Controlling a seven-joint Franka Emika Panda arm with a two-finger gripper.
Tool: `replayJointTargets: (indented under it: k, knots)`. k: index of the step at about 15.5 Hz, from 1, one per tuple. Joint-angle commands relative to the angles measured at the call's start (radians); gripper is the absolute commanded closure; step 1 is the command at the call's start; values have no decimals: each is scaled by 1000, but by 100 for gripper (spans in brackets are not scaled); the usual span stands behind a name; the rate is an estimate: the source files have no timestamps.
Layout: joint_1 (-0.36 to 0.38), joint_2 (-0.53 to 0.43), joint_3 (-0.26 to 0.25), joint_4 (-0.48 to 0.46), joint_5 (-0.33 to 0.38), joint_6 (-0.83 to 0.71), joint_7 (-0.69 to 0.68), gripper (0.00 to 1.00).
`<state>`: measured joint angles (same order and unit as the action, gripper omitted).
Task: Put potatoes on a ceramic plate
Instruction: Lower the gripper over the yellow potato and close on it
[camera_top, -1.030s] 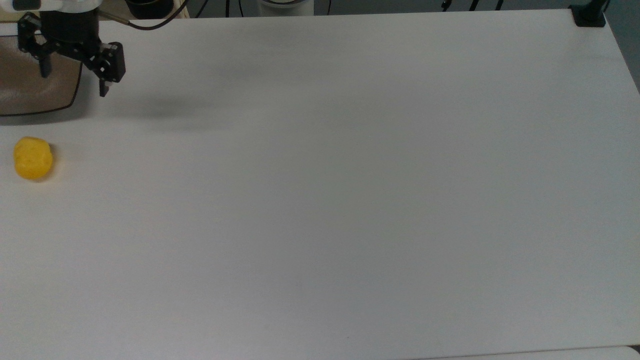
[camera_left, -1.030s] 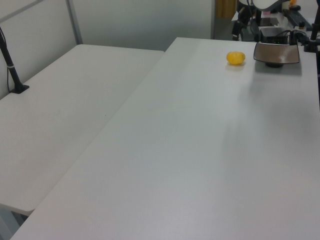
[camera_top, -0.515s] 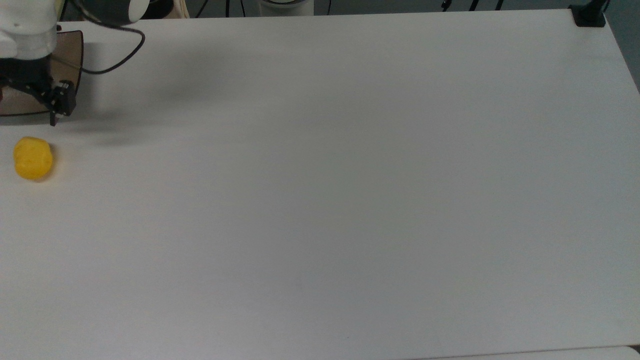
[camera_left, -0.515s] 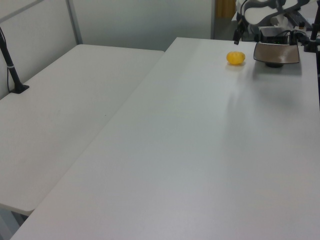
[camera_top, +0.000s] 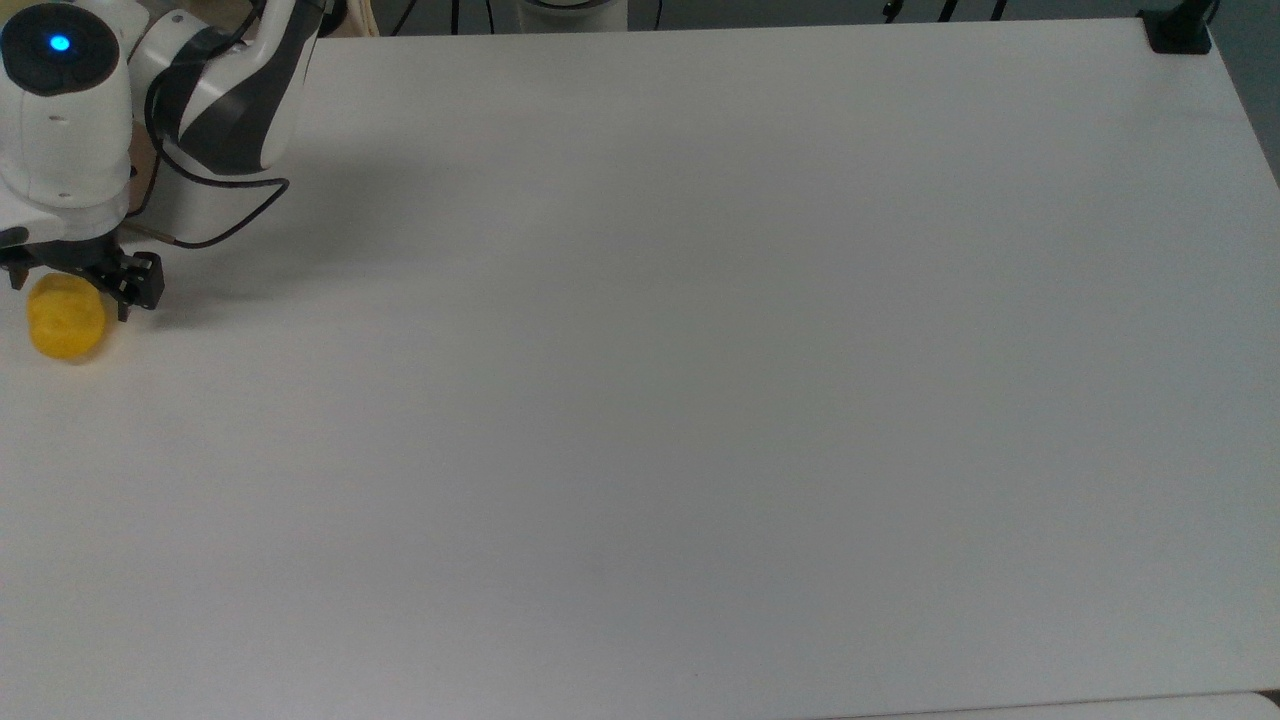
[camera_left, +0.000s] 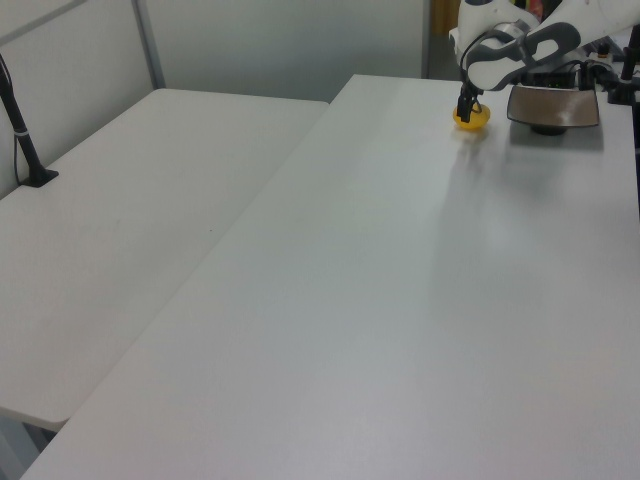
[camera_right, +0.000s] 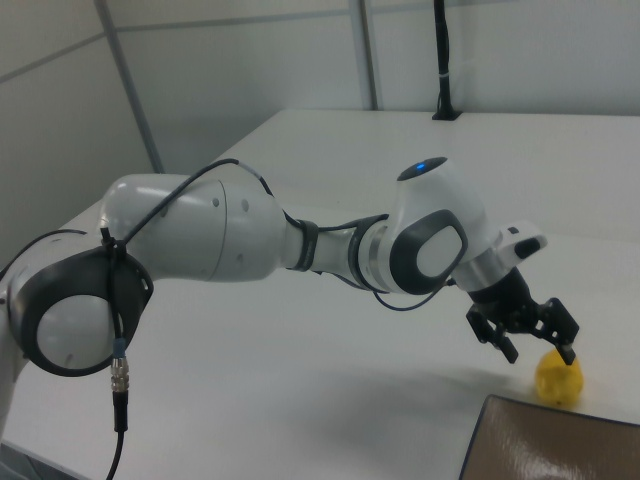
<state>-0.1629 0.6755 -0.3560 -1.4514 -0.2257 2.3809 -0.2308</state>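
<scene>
Potato (camera_top: 66, 318): one small, smooth, bright yellow lump, resting on the white table (camera_top: 700, 400) at the far 9 o'clock edge of the top view; seen again in the left view (camera_left: 474, 119) near the table's far end and in the right view (camera_right: 559, 379) close to the frame's lower right. Not on the plate. Gripper (camera_right: 538, 354): black, two-fingered, pointing down over the potato; fingers spread wide, one on each side of the lump, nothing clamped between them; in the top view (camera_top: 68, 292) the fingers straddle the potato's upper part at its 12 o'clock side; whether a fingertip touches the lump cannot be told. Ceramic plate (camera_left: 553, 104): square, glossy brown dish with upturned edges, lying in the left view at 3 o'clock of the potato, just beside it but apart; in the right view a brown corner (camera_right: 560, 445) shows at 6 o'clock of the potato, near it. Robot arm (camera_right: 250, 240): white with grey and black joints, reaching across the right view from 9 o'clock toward the potato; a blue light shows on the wrist housing (camera_top: 60, 44); a thin black cable (camera_top: 225, 225) loops along the arm. Second white table (camera_left: 120, 230): adjoins the first, at 9 o'clock in the left view. Black post (camera_left: 20, 125): stands on the second table at its 9 o'clock edge in the left view.
</scene>
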Motion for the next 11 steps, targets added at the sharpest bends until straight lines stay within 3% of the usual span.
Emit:
replayJointTargets:
  k: [1,5,6,7,8,11]
  knots:
    - [-15,82,-12,87,-18,12,-21,0]
    - [-38,116,-11,97,-23,69,-21,1]
    - [-40,116,-11,97,-32,69,-33,23]
    - [-40,116,-11,97,-32,69,-50,52]
    - [-40,116,-11,97,-32,69,-50,59]
    - [-40,110,-9,95,-32,69,-47,59]
